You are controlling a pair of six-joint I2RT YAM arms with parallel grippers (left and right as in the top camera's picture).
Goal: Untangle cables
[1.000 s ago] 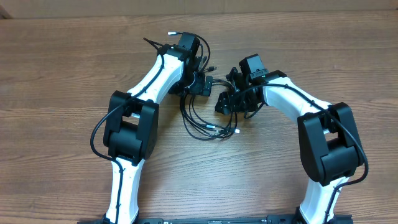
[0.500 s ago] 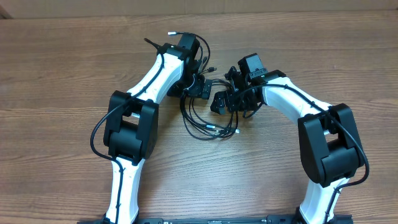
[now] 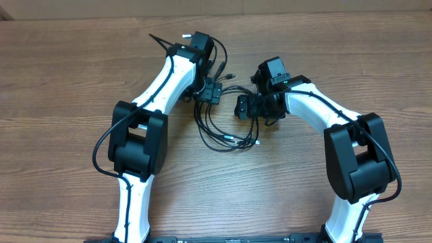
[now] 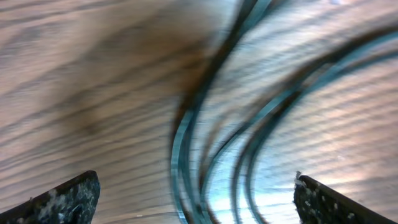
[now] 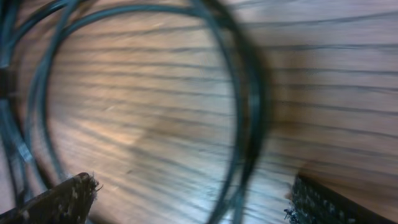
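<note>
The wooden table (image 3: 61, 81) shows brown, streaked grain across the whole overhead view. At left centre stands the left arm (image 3: 165, 77), one of two, made of smooth white shells and boxy black joints. The left gripper (image 3: 210, 91) sits in the upper middle, released, its jaws wide apart. In the left wrist view its two rough, speckled black fingertips (image 4: 62, 199) show only in the lower corners, cut off by the frame's edge, with nothing pinched between them.

The cables (image 3: 223, 131) lie on the table in the middle of the overhead frame, between and just below the two grippers. They are thin, glossy black cords bent into overlapping oval loops, and two small silver plug tips (image 3: 229, 140) show at the lower end of the bundle. How many cords there are cannot be counted where they cross. Both wrist views show them only as blurred dark arcs over the grain.

Right of centre the right gripper (image 3: 243, 106) is likewise let go, its two fingertips set in the lower corners of its wrist view, with cord loops passing unclamped between. The right arm (image 3: 317, 111), also white and black, fills the right side
</note>
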